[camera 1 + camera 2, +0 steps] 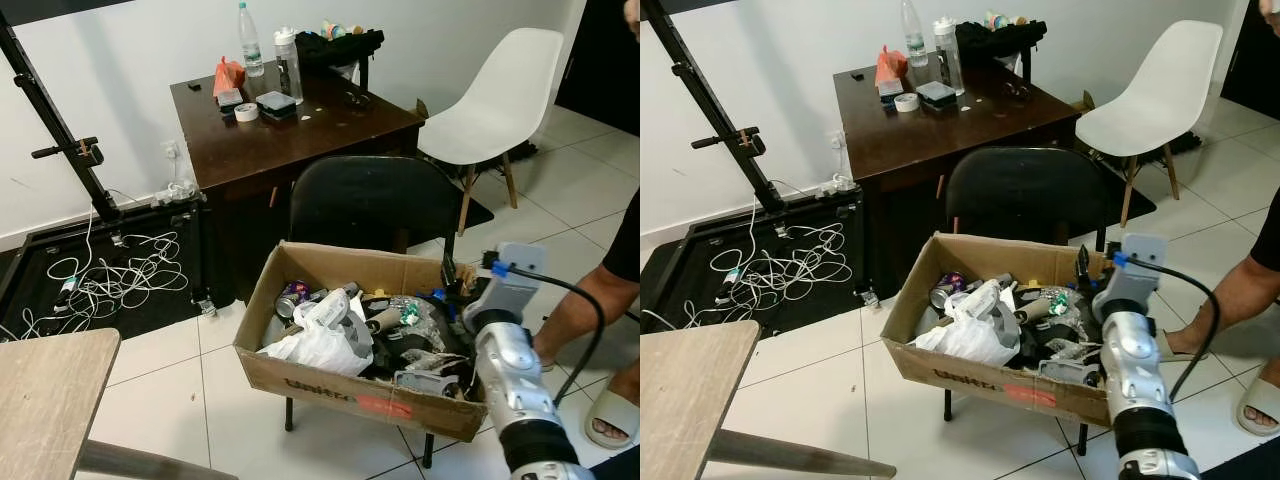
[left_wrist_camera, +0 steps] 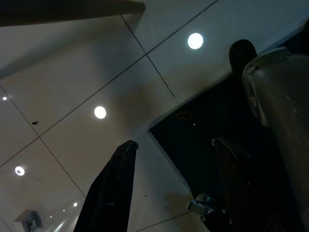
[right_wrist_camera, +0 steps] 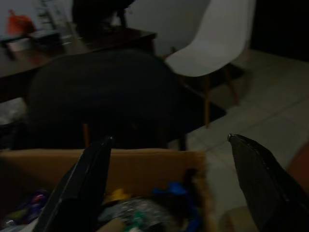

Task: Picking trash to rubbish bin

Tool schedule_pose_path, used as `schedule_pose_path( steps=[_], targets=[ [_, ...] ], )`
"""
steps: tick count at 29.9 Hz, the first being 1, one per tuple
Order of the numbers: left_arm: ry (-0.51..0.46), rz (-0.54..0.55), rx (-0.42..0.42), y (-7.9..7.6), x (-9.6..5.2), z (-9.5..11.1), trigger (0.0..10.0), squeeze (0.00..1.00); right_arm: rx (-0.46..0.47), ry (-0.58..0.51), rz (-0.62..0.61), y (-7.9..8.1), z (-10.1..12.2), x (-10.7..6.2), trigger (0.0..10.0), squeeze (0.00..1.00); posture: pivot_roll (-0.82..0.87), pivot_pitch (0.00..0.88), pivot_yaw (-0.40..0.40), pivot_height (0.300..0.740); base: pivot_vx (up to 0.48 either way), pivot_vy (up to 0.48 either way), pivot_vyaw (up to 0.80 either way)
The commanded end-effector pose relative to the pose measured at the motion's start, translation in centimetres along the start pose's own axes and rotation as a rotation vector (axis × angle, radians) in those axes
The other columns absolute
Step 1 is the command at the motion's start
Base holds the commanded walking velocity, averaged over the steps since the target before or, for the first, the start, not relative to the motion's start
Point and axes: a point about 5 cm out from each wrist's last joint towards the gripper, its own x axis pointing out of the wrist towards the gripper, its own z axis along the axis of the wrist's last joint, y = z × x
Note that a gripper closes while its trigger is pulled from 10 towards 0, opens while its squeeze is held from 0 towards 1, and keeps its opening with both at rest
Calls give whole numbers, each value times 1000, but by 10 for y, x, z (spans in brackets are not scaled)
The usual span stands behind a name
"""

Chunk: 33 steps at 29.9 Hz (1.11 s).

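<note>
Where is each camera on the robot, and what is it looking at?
Head eyes: look forward and down at the cardboard box of trash on the black chair; the right arm shows.
Left wrist: looks past its open left gripper at the tiled floor.
Right wrist: looks past its open right gripper at the same box, black chair and white chair.

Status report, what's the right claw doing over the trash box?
Right claw open, empty, over cardboard box. Left claw open, idle. Trash in box. Person's leg close beside.
</note>
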Motion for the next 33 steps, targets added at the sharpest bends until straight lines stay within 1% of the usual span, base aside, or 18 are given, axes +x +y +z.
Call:
schedule_pose_path(
  steps=[1, 2, 3, 4, 5, 9, 11, 14, 15, 16, 18, 21, 22, 23, 26, 30, 31, 33],
  targets=[
    [32, 15, -23, 2, -2, -10, 10000, 0, 0, 22, -33, -7, -8, -5, 10000, 1000, -276, 189, 156, 740, 0, 0, 0],
    [32, 15, -24, 2, -2, -9, 10000, 0, -21, 33, -79, -21, -9, -7, 10000, 1000, -279, 184, 152, 740, 0, 0, 0],
    [31, 16, -26, 2, -1, -9, 10000, 0, -53, 51, -142, -40, -12, -11, 10000, 612, -280, 181, 149, 740, 0, 0, 0],
    [30, 16, -27, 1, -1, -8, 10000, 0, -87, 75, -204, -59, -15, -15, 10000, 0, -284, 173, 144, 740, 0, 0, 0],
    [30, 16, -27, 1, -1, -8, 10000, 0, -87, 75, -204, -59, -15, -15, 10000, 0, -284, 173, 144, 740, 0, 0, 0],
    [29, 20, -30, 0, 0, -5, 10000, 0, -220, 225, -509, -149, -35, -59, 10000, 0, -295, 158, 138, 740, 0, 0, 0],
    [29, 20, -30, 0, 0, -5, 10000, 0, -220, 225, -509, -149, -35, -59, 10000, 0, -295, 158, 138, 740, 0, 0, 0],
    [31, 18, -31, -1, 0, -4, 10000, 0, -256, 380, -747, -207, -53, -118, 10000, 0, -312, 144, 135, 740, 0, 0, 0],
    [31, 18, -31, -1, 0, -4, 10000, 0, -256, 380, -747, -207, -53, -118, 10000, 0, -312, 144, 135, 740, 0, 0, 0],
    [36, 18, -34, -2, 1, -4, 10000, 0, -253, 511, -877, -231, -70, -166, 10000, 0, -321, 140, 139, 740, 0, 0, 0],
    [36, 18, -34, -2, 1, -4, 10000, 0, -253, 511, -877, -231, -70, -166, 10000, 0, -321, 140, 139, 740, 0, 0, 0],
    [44, 18, -36, -3, 1, -3, 10000, 0, -208, 685, -938, -227, -101, -213, 10000, 0, -329, 131, 145, 740, 0, 0, 0],
    [44, 18, -36, -3, 1, -3, 10000, 0, -208, 685, -938, -227, -101, -213, 10000, 0, -329, 131, 145, 740, 0, 0, 0],
    [48, 19, -40, -3, 1, -2, 10000, 0, -157, 825, -916, -207, -128, -239, 10000, 0, -327, 128, 145, 740, 0, 0, 0],
    [48, 20, -42, -3, 1, -1, 10000, 0, -121, 912, -876, -191, -144, -253, 10000, 0, -323, 126, 144, 740, 0, 0, 0],
    [46, 34, -43, -1, 2, 2, 10000, 0, -50, 1243, -615, -119, -190, -302, 10000, 0, -301, 104, 140, 740, -195, 0, 0],
    [46, 34, -43, -1, 2, 2, 10000, 0, -50, 1243, -615, -119, -190, -302, 10000, 0, -301, 104, 140, 740, -270, 0, 0],
    [46, 36, -44, -1, 2, 2, 10000, 0, -52, 1334, -531, -98, -198, -318, 10000, 0, -292, 97, 139, 740, -274, 0, 0]
  ],
)
